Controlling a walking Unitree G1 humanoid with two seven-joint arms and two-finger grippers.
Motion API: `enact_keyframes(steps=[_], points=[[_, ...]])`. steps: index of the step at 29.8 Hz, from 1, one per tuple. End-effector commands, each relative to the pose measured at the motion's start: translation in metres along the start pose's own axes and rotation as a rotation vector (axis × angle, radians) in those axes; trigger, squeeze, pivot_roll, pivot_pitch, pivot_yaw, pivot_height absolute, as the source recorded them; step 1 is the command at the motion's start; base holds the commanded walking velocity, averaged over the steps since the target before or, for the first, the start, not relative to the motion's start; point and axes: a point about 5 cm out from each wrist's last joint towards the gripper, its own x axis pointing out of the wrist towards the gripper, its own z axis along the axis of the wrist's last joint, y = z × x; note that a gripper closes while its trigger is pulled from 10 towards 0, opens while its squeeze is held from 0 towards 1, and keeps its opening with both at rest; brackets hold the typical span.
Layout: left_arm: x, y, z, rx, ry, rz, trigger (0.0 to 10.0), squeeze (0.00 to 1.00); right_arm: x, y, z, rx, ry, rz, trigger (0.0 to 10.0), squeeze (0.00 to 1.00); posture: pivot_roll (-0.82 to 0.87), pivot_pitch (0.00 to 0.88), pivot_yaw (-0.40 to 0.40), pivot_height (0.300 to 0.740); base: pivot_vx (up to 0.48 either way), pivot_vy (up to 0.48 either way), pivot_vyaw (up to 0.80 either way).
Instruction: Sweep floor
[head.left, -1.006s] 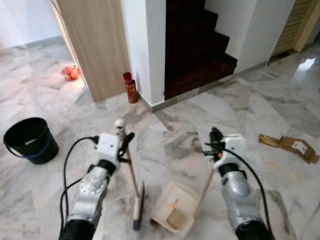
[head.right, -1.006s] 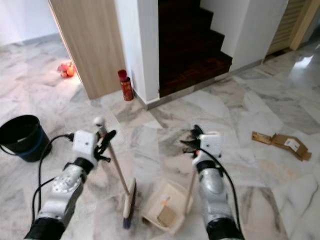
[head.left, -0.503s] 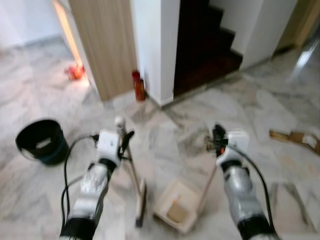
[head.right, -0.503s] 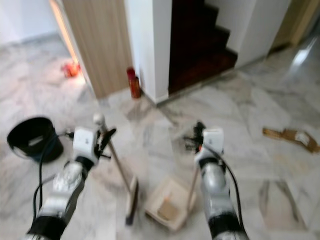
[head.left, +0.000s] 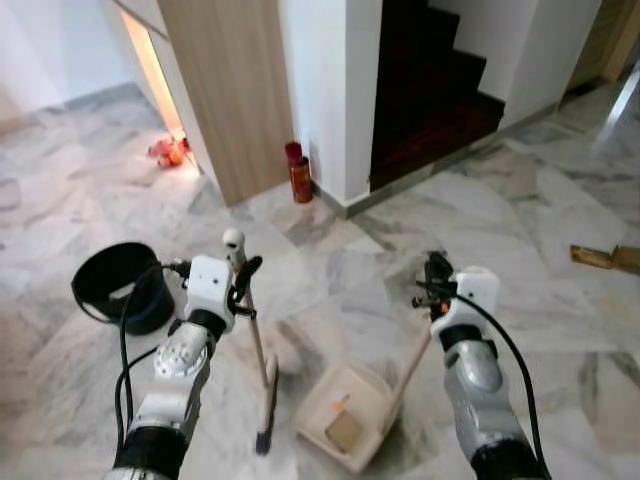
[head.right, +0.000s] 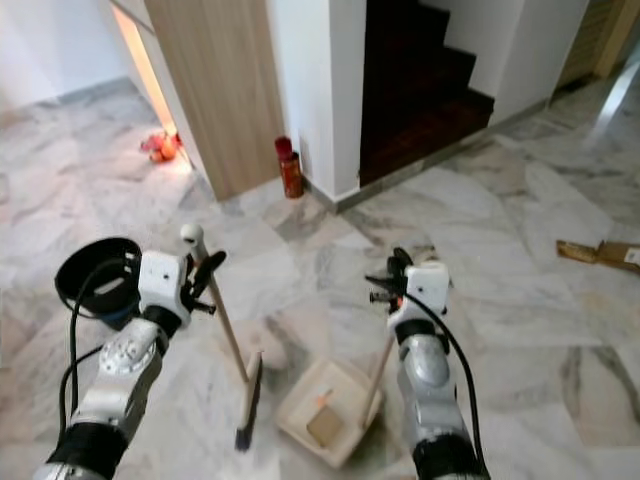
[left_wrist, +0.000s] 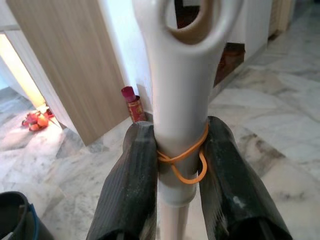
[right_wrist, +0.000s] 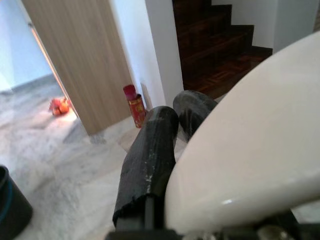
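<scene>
Left gripper (left_wrist: 178, 150) around broom handle (left_wrist: 182, 100)

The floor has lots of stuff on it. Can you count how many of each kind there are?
Brooms: 1 broom
Dustpans: 1 dustpan
Buckets: 1 black bucket
Red cans: 1 red can
Cardboard pieces: 2, one cardboard scrap in the dustpan, one flat cardboard
Orange things by the door: 1 orange pile
Total: 7

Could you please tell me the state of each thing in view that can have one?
Left gripper: shut on the broom handle.
Right gripper: at the dustpan handle's top.
Broom: upright, head on floor.
Dustpan: on floor, holding a brown scrap.
Bucket: upright, open.
Red can: upright, capped.
</scene>
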Motion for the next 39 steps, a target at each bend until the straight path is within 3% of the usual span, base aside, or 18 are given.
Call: enact_keyframes(steps=[1, 6, 15, 39], points=[[0.004, 0.006, 0.007, -0.003, -0.024, 0.015, 10.0, 0.00, 0.004, 0.001, 0.009, 0.004, -0.038, -0.002, 10.0, 0.00, -0.01, 0.000, 0.124, 0.740, 0.000, 0.000, 0.00], [0.004, 0.010, 0.009, -0.009, -0.031, 0.032, 10.0, 0.00, 0.007, 0.007, 0.010, -0.001, -0.039, 0.039, 10.0, 0.00, 0.03, 0.000, 0.114, 0.740, 0.000, 0.000, 0.18], [-0.002, 0.017, 0.007, 0.004, -0.029, 0.077, 10.0, 0.00, 0.009, 0.010, 0.012, -0.005, -0.043, 0.066, 10.0, 0.00, 0.05, 0.000, 0.093, 0.740, 0.000, 0.000, 0.78], [-0.006, 0.012, 0.004, 0.028, -0.024, 0.076, 10.0, 0.00, 0.007, 0.014, 0.008, 0.002, -0.031, 0.103, 10.0, 0.00, 0.06, 0.000, 0.079, 0.740, 0.000, 0.000, 0.74]])
